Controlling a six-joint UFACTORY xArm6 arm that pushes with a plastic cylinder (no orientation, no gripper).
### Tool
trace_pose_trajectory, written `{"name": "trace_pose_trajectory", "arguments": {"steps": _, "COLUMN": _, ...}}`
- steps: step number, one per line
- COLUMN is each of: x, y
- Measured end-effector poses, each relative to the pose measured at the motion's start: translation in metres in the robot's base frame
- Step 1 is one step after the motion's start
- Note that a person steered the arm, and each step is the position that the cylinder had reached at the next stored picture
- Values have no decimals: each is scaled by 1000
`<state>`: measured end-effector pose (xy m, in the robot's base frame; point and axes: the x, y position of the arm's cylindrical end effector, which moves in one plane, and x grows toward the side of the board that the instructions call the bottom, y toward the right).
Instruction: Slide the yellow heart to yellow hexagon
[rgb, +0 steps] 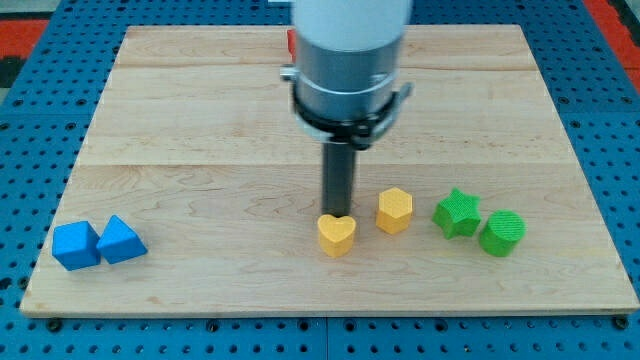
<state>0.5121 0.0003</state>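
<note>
Just below my tip (338, 214), touching it, sits the yellow heart (337, 234); the rod ends plain, with nothing to open or grasp. Just right of the tip stands the yellow hexagon (395, 210), near the heart but apart. Farther right lie a green star (457, 213) and green cylinder (502, 233). Far left, two blue blocks: a cube (76, 245) and a wedge-like one (121, 240). Behind the arm, a red block (291, 42) peeks out.

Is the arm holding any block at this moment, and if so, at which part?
Nothing is held. My tip only stands at the top edge of the yellow heart, left of the yellow hexagon.
</note>
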Motion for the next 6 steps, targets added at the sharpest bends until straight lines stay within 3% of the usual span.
{"name": "trace_pose_trajectory", "arguments": {"steps": 2, "x": -11, "y": 88}}
{"name": "trace_pose_trajectory", "arguments": {"steps": 3, "x": -11, "y": 86}}
{"name": "trace_pose_trajectory", "arguments": {"steps": 5, "x": 7, "y": -77}}
{"name": "trace_pose_trajectory", "arguments": {"steps": 6, "x": 22, "y": -41}}
